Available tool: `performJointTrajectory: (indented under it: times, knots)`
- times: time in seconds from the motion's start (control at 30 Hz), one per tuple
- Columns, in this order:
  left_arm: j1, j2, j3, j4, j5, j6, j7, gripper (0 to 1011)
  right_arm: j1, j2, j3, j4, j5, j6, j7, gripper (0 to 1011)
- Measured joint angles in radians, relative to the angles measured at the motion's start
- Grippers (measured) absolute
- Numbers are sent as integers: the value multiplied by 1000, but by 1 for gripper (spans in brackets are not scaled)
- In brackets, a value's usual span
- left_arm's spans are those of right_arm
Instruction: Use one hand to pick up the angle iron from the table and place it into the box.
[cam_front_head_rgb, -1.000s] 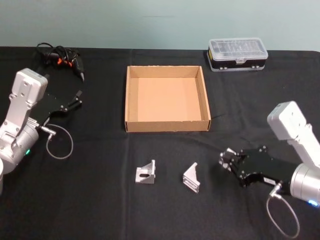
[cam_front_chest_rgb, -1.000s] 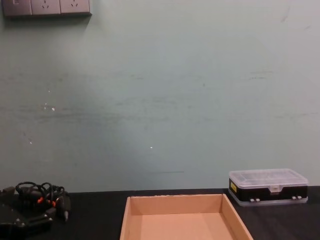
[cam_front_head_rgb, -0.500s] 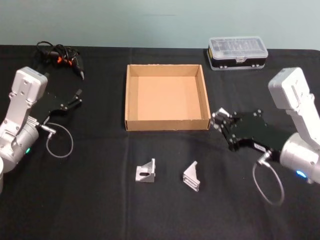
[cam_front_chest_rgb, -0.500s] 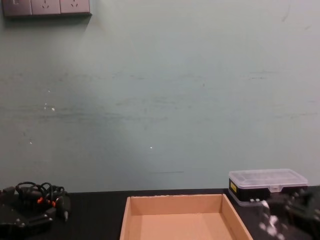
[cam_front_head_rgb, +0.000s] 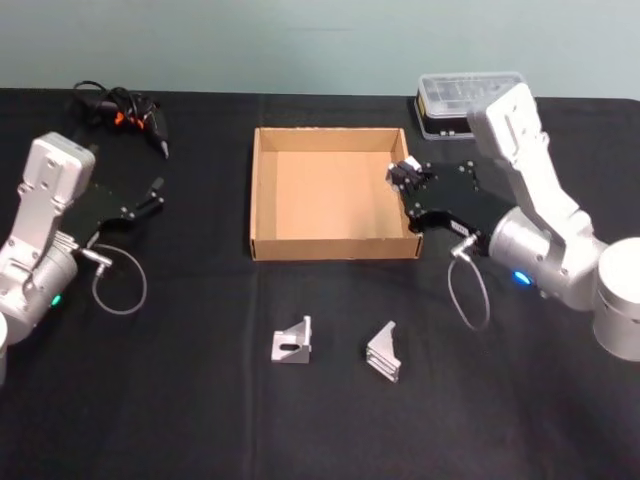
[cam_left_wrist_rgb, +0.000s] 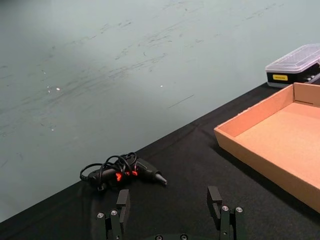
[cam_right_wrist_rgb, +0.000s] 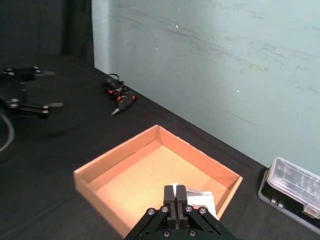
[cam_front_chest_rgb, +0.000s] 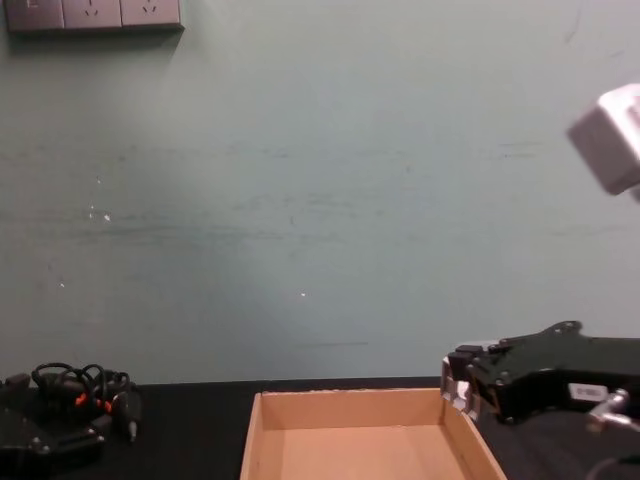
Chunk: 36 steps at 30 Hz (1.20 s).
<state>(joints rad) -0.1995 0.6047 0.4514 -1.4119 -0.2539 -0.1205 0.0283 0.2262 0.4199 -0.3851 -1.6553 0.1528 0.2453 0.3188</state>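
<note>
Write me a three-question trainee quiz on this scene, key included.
1. True or false: the left tool grips an angle iron.
2. How many loose angle irons lie on the table in front of the box?
3. The right tool is: A) open above the table; B) shut on the held angle iron at the box's right edge; C) resting on the table.
Key: 1 false; 2 two; 3 B.

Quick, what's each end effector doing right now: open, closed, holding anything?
Left end effector: open, holding nothing.
Right end effector: closed on an angle iron over the box.
</note>
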Motion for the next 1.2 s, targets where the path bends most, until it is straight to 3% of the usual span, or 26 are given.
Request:
performJointTrajectory:
  times: [0.73,1.07,1.2]
  knots:
    - [0,0,0,0,0,0,0,1011,260,-189,-57,409,-103,-48,21,29]
    - [0,0,0,0,0,0,0,1011,310,-234,-82,546,-156,-53,21,29]
    - [0,0,0,0,0,0,0,1011,311,-239,-83,563,-171,-53,18,29]
